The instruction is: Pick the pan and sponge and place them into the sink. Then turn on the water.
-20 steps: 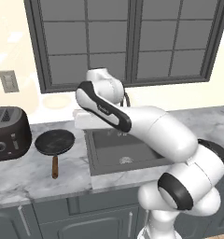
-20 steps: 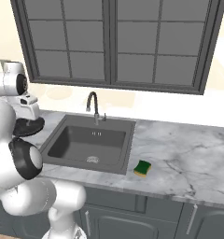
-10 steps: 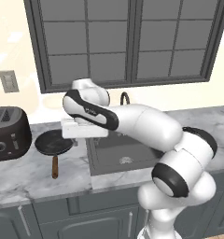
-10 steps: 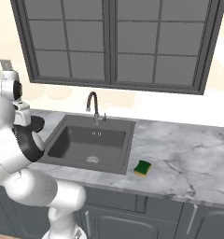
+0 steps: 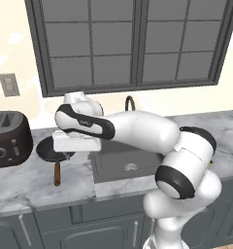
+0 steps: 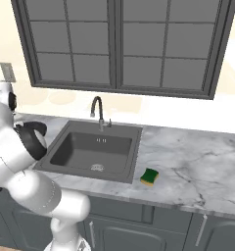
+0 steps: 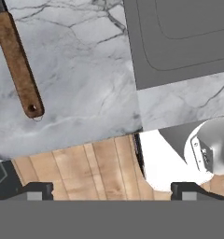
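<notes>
The pan (image 5: 53, 150) sits on the worktop (image 5: 26, 180) left of the sink (image 6: 92, 149) — handle (image 7: 18, 65) toward the front edge. The sponge (image 6: 150, 177) lies right of the basin. The gripper (image 7: 111, 189) hovers above, fingers apart — empty.

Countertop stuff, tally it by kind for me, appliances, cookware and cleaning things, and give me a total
Appliances: 1, the toaster
Cookware: 1, the pan
Cleaning things: 1, the sponge
Total: 3
</notes>
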### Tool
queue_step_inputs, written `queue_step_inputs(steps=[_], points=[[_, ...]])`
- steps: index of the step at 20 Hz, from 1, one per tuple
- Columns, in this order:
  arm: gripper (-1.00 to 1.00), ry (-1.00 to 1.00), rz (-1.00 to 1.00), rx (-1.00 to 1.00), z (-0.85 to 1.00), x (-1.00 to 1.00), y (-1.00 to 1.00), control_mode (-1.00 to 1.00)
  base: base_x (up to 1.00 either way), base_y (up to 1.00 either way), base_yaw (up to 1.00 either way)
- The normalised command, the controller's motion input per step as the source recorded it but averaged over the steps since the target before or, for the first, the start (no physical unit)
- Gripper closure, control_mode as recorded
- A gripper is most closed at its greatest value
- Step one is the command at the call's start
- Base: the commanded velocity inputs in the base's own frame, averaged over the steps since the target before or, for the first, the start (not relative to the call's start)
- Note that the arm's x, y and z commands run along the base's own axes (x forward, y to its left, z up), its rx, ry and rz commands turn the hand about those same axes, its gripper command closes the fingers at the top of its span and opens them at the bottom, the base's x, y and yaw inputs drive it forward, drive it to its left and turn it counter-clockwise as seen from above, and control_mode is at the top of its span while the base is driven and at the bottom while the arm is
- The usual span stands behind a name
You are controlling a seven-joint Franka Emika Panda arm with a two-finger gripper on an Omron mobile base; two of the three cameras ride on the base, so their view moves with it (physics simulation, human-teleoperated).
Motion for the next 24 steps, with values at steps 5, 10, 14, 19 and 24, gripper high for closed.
queue_step_inputs(steps=[5, 10, 14, 19, 24], points=[[-1.0, -0.05, 0.0, 0.0, -0.16, 0.03, 0.35, -1.0, 0.0, 0.0, 0.0], [-1.0, -0.07, 0.0, -0.04, -0.13, 0.09, 0.34, -1.0, 0.0, 0.0, 0.0], [-1.0, -0.05, 0.0, -0.01, -0.15, 0.13, 0.24, -1.0, 0.0, 0.0, 0.0], [-1.0, -0.01, 0.0, 0.0, -0.18, 0.19, 0.11, -1.0, 0.0, 0.0, 0.0], [-1.0, 0.0, 0.0, 0.0, -0.18, 0.17, 0.04, -1.0, 0.0, 0.0, 0.0]])
